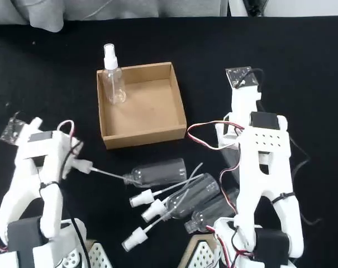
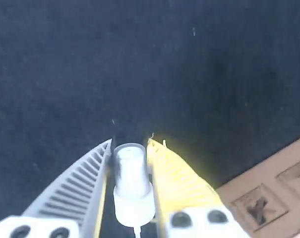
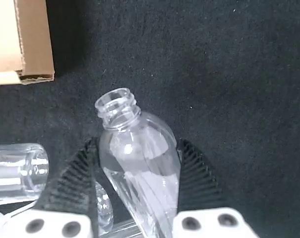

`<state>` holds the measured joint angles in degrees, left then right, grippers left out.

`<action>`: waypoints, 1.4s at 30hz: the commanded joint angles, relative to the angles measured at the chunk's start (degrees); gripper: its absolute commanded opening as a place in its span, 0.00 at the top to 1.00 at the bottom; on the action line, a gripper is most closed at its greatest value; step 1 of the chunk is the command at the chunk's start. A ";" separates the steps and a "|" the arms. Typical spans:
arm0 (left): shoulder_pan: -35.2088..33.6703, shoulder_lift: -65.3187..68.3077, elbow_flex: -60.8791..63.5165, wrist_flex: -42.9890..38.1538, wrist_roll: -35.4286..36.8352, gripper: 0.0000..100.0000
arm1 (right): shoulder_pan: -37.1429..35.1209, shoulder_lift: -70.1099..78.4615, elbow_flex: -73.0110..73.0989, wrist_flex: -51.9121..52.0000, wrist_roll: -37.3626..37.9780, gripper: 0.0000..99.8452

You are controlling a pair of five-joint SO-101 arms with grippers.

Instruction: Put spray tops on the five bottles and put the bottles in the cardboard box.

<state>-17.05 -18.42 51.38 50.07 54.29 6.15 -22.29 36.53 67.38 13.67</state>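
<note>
A cardboard box [image 1: 177,100] lies open mid-table; one capped bottle [image 1: 113,78] stands in its far left corner. My left gripper [image 1: 79,165] [image 2: 130,144] is shut on a white spray top [image 1: 84,166] [image 2: 132,188], near the box's front left corner. The top's thin tube points at the neck of a lying clear bottle [image 1: 157,172]. My right gripper [image 3: 138,144] is shut on an uncapped clear bottle [image 3: 135,158], its open neck beyond the fingertips. Two more bottles [image 1: 194,194] [image 1: 210,212] lie beside the right arm. Three loose spray tops [image 1: 142,198] [image 1: 153,211] [image 1: 134,240] lie to the left of them.
The box corner [image 3: 21,44] is close to the right gripper, and another bottle's closed base [image 3: 21,171] lies beside it. Red and white cables [image 1: 205,139] loop off the right arm. Black cloth [image 1: 303,56] covers the table.
</note>
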 commanded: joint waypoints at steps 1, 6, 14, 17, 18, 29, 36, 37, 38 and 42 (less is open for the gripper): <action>-5.23 -0.88 -4.79 -0.70 -1.05 0.97 | 1.14 -3.12 -0.66 -1.58 0.09 0.98; -11.03 -0.88 -7.34 -0.70 -1.05 0.97 | 1.14 -3.21 -0.92 -1.58 0.09 0.98; -16.13 -2.90 -8.66 -1.05 -0.79 0.97 | 1.05 -3.21 -3.82 -1.14 0.09 0.98; -18.15 -6.33 -8.48 -1.05 -0.70 0.97 | 1.05 -3.21 -4.70 -1.05 0.00 0.98; -18.33 -7.56 -8.13 -1.05 -0.70 0.97 | 1.05 -3.21 -4.97 -0.79 0.00 0.98; -18.51 -19.87 -6.29 -1.05 -0.53 0.97 | -2.81 -13.49 -6.99 2.90 0.00 0.98; -18.07 -26.29 -6.73 -1.05 -0.53 0.97 | -8.26 -18.15 -7.16 2.81 0.00 0.98; -17.98 -27.25 -6.81 -1.05 -0.53 0.97 | -9.05 -18.68 -7.16 2.81 0.00 0.98; -17.98 -28.31 -6.81 -1.14 -0.35 0.97 | -9.93 -19.21 -7.16 2.73 0.00 0.98; -18.07 -32.44 -6.11 -5.01 3.34 0.97 | -13.10 -22.02 -7.16 -0.18 -0.44 0.98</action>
<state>-34.90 -45.49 46.29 49.01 54.55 -4.13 -40.40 32.92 69.85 13.67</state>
